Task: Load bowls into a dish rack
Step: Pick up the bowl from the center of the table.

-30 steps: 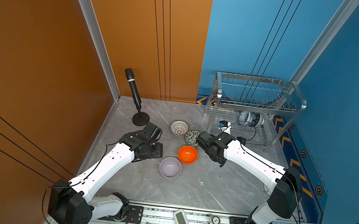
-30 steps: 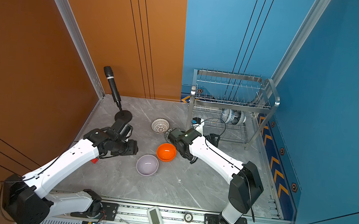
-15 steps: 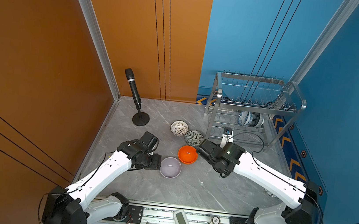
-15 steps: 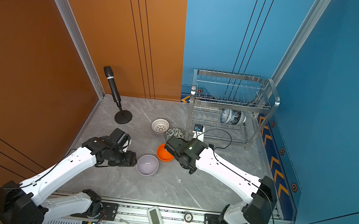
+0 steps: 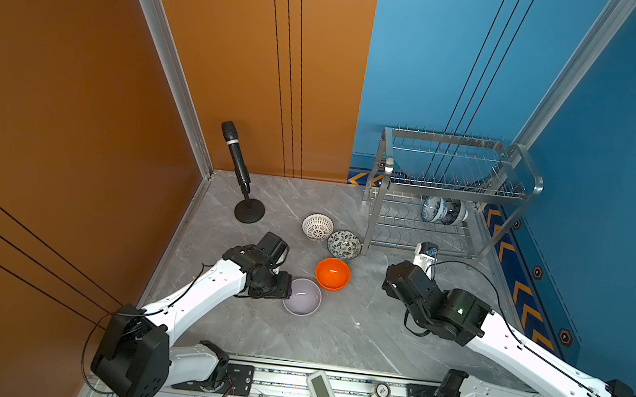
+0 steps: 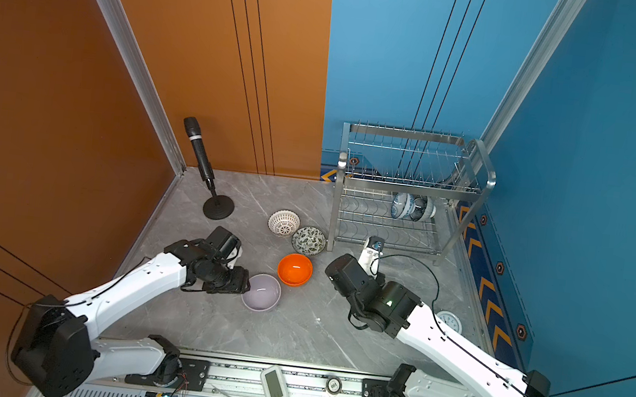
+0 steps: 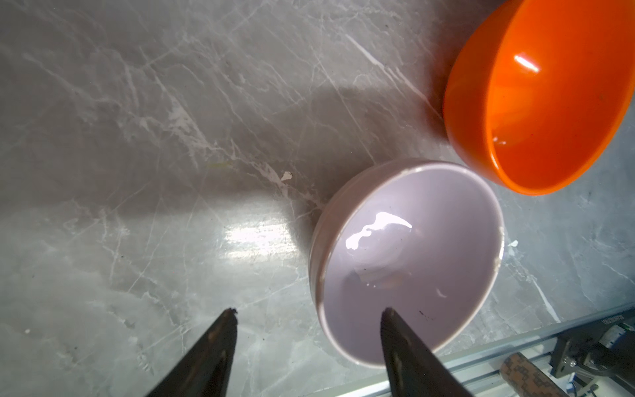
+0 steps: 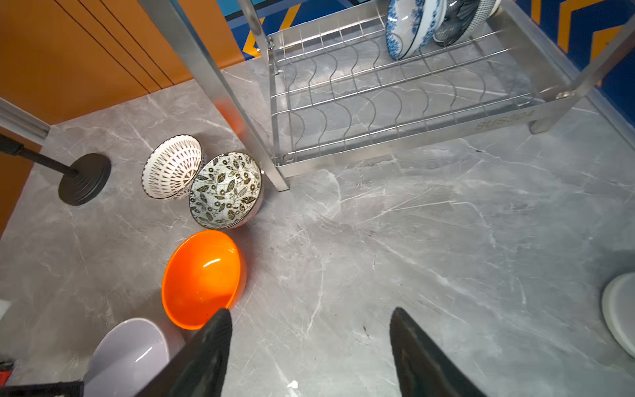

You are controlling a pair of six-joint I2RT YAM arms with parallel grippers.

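— Left jaws?
— Wide apart, one tip over the pale lilac bowl, one outside its rim; nothing gripped.
— Right jaws?
— Wide, empty, over the counter; orange bowl just beside one tip; dish rack farther ahead, blue-and-white floral bowl on edge inside.

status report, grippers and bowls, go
Left jaws open astride lilac bowl rim. Right jaws open, empty, near orange bowl. Floral bowl and dark bowl in rack lower tier, four on table. Leaf bowl crowds rack leg.
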